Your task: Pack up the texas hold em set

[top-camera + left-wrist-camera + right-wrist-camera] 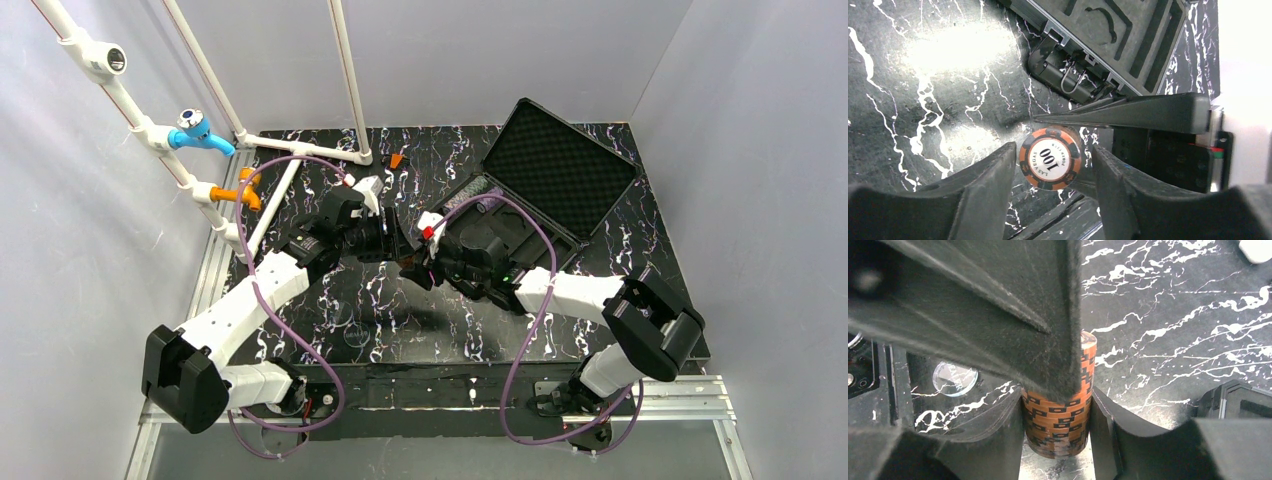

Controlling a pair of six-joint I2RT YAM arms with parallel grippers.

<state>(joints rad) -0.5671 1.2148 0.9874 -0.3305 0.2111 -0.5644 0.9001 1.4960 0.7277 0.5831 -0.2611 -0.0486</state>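
Observation:
An orange-brown chip stack with a "100" face hangs above the table between both grippers. My left gripper has a finger on either side of one end and is opening around it. My right gripper is shut on the other end, its pads pressed against the stack's sides. A left finger hides the stack's far part in the right wrist view. In the top view both grippers meet at mid-table and cover the stack. The black case lies open at the back right, showing its foam lid and moulded tray.
A white pipe frame with blue and orange fittings stands at the back left. A small orange piece lies near it. The case latch faces the grippers. Purple cables loop over both arms.

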